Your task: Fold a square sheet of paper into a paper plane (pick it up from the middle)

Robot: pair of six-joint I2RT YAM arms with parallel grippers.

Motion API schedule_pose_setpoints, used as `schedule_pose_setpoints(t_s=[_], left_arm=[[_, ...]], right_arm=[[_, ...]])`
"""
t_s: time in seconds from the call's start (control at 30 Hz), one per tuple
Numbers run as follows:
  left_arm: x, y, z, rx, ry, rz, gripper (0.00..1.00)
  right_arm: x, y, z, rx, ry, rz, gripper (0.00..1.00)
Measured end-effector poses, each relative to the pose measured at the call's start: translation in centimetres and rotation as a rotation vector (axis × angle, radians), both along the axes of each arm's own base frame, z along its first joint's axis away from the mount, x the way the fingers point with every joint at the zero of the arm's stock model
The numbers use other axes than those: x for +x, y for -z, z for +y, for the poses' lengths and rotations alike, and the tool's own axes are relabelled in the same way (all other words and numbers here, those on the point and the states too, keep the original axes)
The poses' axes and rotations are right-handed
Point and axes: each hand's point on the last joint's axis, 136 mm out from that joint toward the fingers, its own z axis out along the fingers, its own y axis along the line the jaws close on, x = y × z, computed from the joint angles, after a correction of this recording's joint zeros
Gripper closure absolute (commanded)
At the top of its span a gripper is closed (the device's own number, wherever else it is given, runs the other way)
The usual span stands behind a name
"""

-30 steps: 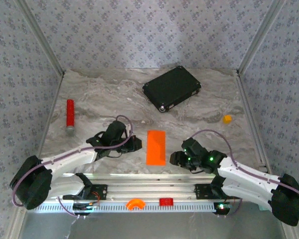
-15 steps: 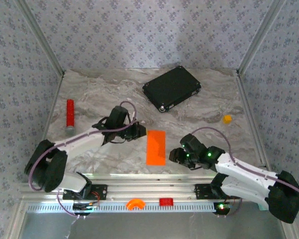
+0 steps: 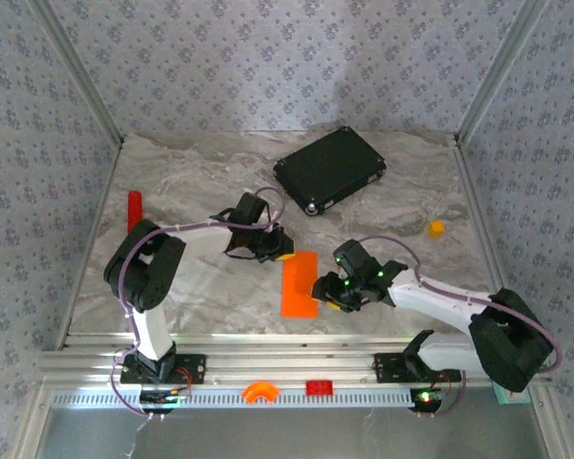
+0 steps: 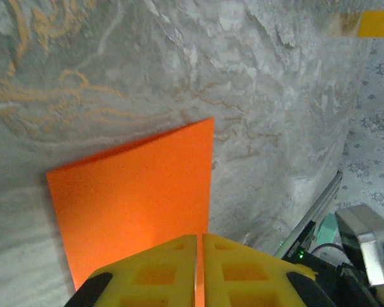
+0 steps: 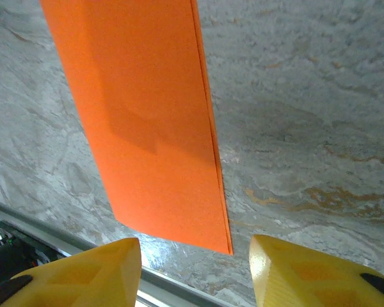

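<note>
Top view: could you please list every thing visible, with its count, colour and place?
paper: one, bright orange, folded rectangle, near middle of table
case: one, black, far middle
cylinder: one, red, left side
lump: one, orange-yellow, right side
curved piece: one, orange, near rail
block: one, red, near rail
table: one, grey marbled, under everything
left gripper: one, yellow fingers, shut, paper's far left corner
right gripper: one, yellow fingers, open, paper's near right edge

White arms (image 3: 440,298), black joints (image 3: 502,344), lilac cables (image 3: 383,240), yellow gripper fingers (image 5: 294,275).
</note>
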Motion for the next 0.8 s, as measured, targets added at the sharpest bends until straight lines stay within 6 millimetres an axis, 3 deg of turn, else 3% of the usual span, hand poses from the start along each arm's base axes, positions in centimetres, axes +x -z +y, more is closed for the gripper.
schedule_pose_setpoints(t_s=[0.2,0.8], left_arm=[[1.6,1.2,0.8,0.002,-0.017,0.015,0.87],[0.3,2.8,0.0,0.004,0.041,0.042,0.87]], right_arm=[[-0.3,0.7,0.8,-0.003,-0.027,0.032,0.50],[-0.6,1.4,1.3,-0.004,-0.019,0.055,0.45]])
